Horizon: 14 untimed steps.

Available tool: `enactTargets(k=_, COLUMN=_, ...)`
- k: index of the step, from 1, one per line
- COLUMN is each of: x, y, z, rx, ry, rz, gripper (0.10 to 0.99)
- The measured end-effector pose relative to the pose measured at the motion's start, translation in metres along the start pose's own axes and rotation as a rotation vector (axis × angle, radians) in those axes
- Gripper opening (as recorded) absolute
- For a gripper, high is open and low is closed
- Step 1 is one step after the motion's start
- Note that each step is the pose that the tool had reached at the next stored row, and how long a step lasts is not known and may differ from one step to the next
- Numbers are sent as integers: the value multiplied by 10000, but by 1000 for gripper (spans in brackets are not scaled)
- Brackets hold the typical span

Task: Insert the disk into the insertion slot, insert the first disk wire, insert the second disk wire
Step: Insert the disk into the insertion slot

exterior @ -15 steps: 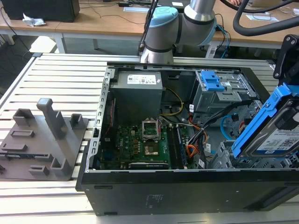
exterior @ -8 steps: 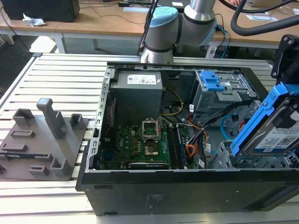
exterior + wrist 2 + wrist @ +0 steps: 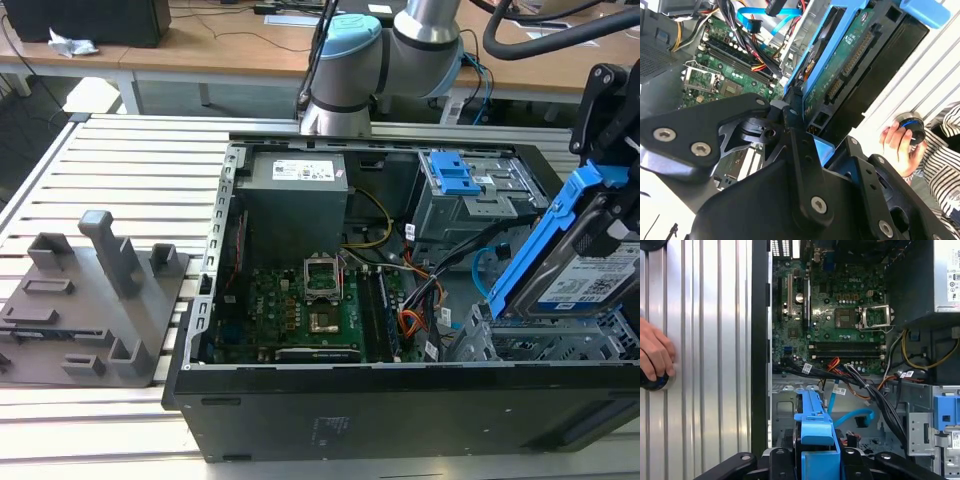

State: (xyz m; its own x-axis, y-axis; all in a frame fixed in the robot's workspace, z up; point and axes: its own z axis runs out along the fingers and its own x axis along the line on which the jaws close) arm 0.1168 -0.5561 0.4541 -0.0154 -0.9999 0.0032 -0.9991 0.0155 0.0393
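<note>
Gripper (image 3: 817,465), first wrist view: jaws closed on the disk (image 3: 815,432) by its blue caddy, fingertips hidden behind it. Exterior view, right edge: disk (image 3: 585,275) held tilted, low end over the slot (image 3: 545,345) at lower right. Can't make out whether it touches the cage. Gripper body and slot's far end cut off by the frame. Wires (image 3: 408,322) lie loose in the case (image 3: 300,410), ends hard to trace.
</note>
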Motion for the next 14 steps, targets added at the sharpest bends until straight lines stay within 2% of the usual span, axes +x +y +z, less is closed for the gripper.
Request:
enactTargets(k=4, x=-84, y=-69, z=2, rx=1, ry=6, rz=-36, gripper=365)
enactTargets(k=14, x=-87, y=-81, z=97, rx=0, ry=6, rz=-36, gripper=365)
